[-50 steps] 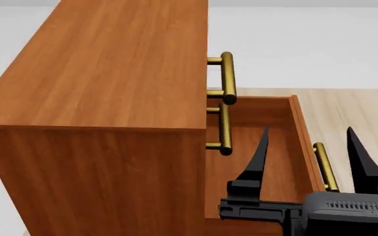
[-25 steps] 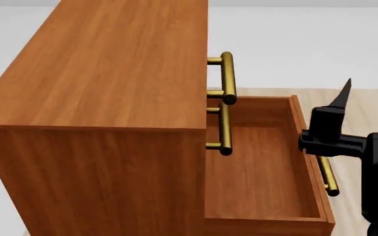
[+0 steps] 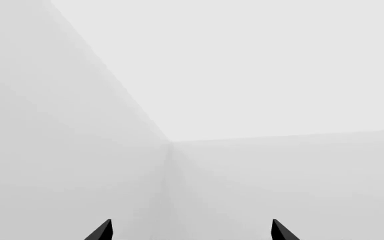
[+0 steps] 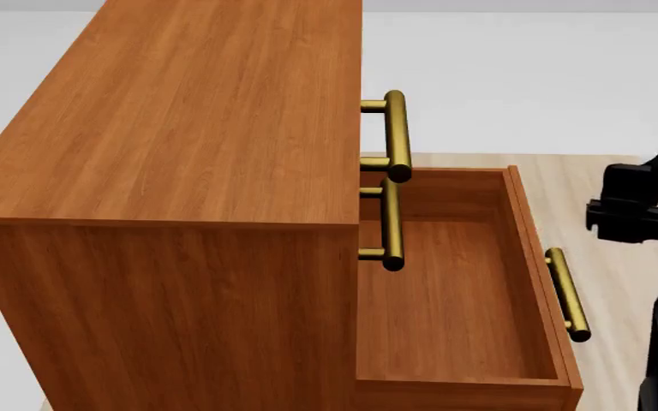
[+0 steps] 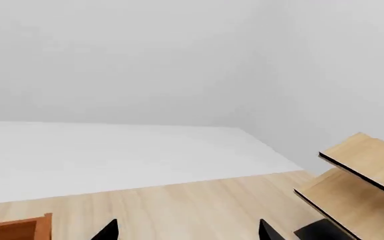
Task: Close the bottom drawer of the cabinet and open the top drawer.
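The reddish-brown cabinet (image 4: 181, 171) fills the left of the head view. The top drawer is shut; only its brass handle (image 4: 396, 135) shows, with the middle drawer's handle (image 4: 392, 224) just below. The bottom drawer (image 4: 455, 295) is pulled out and empty, its brass handle (image 4: 565, 294) on the front. My right gripper (image 5: 187, 232) is open and empty; one of its fingers (image 4: 649, 175) shows at the right edge of the head view, to the right of the drawer front and apart from it. My left gripper (image 3: 192, 232) is open, empty, and faces blank white walls.
Pale wood floor (image 4: 603, 197) lies to the right of the open drawer. In the right wrist view a corner of the drawer (image 5: 18, 229) shows, and a pale plywood stand (image 5: 362, 175) stands farther off by the white wall.
My right gripper has moved from above the open bottom drawer rightward, past the drawer front, to the right edge of the head view. The drawers have not moved.
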Available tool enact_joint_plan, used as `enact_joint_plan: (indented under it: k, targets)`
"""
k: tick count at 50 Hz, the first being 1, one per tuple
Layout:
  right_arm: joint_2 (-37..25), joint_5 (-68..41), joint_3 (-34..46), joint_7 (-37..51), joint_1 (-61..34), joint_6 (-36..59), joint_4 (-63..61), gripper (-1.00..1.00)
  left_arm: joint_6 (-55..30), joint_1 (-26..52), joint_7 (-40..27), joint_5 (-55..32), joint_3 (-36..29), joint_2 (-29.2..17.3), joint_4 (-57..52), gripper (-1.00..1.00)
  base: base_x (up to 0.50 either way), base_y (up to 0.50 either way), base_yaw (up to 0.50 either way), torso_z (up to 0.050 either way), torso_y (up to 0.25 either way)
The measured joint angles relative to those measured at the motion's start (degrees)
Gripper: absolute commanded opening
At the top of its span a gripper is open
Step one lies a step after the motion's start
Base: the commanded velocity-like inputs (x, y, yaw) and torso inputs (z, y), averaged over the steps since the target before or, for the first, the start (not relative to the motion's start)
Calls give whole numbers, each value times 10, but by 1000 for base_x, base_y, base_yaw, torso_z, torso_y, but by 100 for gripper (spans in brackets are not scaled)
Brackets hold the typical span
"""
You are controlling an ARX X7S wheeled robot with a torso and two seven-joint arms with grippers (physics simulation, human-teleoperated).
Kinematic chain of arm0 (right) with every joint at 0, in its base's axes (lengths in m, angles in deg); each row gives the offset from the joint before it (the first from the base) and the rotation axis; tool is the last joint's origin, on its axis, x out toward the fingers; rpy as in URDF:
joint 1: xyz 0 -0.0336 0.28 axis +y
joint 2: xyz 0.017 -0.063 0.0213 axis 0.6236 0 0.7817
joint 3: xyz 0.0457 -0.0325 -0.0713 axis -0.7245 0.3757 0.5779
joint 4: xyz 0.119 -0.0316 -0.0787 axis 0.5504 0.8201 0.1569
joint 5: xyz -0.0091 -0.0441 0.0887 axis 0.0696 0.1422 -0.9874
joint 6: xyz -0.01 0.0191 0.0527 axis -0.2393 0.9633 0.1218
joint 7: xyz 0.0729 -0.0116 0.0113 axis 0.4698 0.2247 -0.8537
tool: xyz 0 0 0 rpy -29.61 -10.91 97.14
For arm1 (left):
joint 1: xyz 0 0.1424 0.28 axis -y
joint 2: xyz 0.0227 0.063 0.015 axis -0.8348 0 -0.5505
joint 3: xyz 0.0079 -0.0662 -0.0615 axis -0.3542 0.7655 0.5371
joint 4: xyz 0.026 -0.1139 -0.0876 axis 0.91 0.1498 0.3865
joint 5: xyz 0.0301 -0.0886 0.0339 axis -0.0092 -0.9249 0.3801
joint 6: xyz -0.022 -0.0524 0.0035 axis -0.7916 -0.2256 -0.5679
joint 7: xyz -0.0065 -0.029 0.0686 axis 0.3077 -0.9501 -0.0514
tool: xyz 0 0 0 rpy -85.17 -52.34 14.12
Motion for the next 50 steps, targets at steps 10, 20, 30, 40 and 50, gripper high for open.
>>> enact_joint_plan:
  k: [10, 20, 30, 40, 50]
  targets:
    - [-5, 24, 20, 11, -15, -32, 93, 100, -2, 10, 0, -1, -10, -1, 0, 100, 0, 0, 0, 0, 0]
    - [-6, 43, 39, 18, -28, -62, 171, 100, -6, 22, 0, -5, -21, -2, 0, 100, 0, 0, 0, 0, 0]
    - [-9, 52, 49, 21, -36, -78, 206, 100, -17, 44, 0, -16, -39, -5, 0, 100, 0, 0, 0, 0, -170]
    - [-13, 59, 56, 22, -42, -92, 227, 100, -21, 54, 0, -19, -49, -6, 0, 100, 0, 0, 0, 0, -228]
    - [-17, 72, 71, 24, -62, -115, 264, 100, -25, 65, 0, -21, -60, -7, 0, 100, 0, 0, 0, 0, -228]
